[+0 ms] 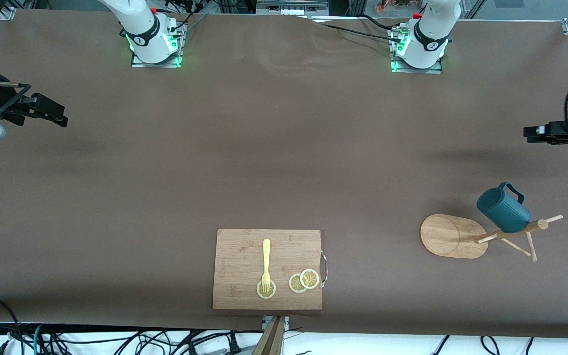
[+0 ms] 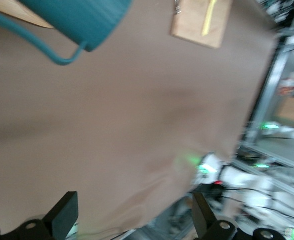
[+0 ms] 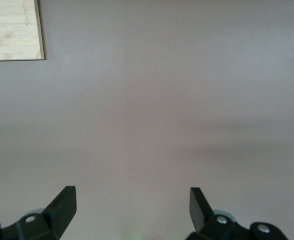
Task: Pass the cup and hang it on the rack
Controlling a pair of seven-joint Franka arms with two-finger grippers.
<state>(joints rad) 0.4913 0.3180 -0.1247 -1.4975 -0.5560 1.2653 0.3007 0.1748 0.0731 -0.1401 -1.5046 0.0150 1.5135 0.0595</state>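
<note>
The dark teal cup [image 1: 503, 209] hangs tilted on a peg of the wooden rack [image 1: 454, 235], near the left arm's end of the table, with its handle pointing away from the front camera. In the left wrist view the cup [image 2: 86, 20] and part of the rack's base [image 2: 16, 10] show at the frame's edge. My left gripper [image 1: 530, 132] is open and empty in the air by the table's edge at that end; it is also seen in its own wrist view [image 2: 134, 215]. My right gripper [image 1: 59, 116] is open and empty over the right arm's end of the table, over bare cloth in its wrist view [image 3: 131, 207].
A rectangular wooden cutting board [image 1: 234, 268] with a metal handle lies near the front edge at mid-table. It carries a yellow fork [image 1: 266, 264] and three lemon slices [image 1: 303, 281]. The board also shows in the left wrist view [image 2: 202, 22] and the right wrist view [image 3: 11, 30].
</note>
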